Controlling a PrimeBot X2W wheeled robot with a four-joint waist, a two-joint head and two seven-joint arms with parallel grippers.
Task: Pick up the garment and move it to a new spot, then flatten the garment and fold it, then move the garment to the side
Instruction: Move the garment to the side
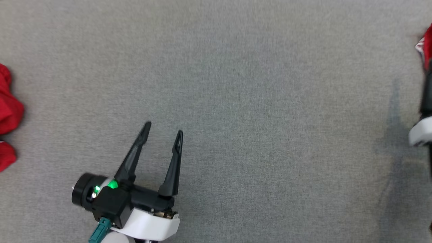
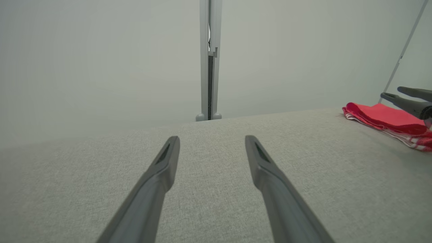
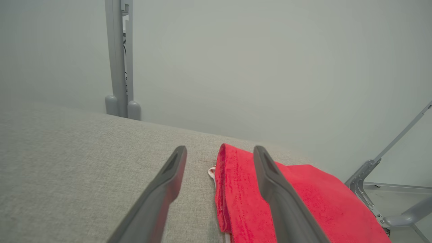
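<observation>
The garment [image 3: 303,202] is red with a white-striped edge and lies folded flat on the grey fabric table, at its far right side [image 2: 381,116]. A sliver of it shows at the head view's right edge [image 1: 428,44]. My right gripper [image 3: 219,158] is open just above the garment's folded left edge, one finger over the red cloth and the other over bare table. It holds nothing. From the left wrist view, the right gripper [image 2: 393,92] hovers over the garment. My left gripper [image 1: 164,129] is open and empty over bare table [image 2: 212,140], far to the garment's left.
More crumpled red cloth [image 1: 8,101] lies at the table's left edge. A grey upright post [image 2: 209,60] stands behind the far table edge, before a plain pale wall. A slanted metal frame leg [image 3: 388,162] stands off the table's right end.
</observation>
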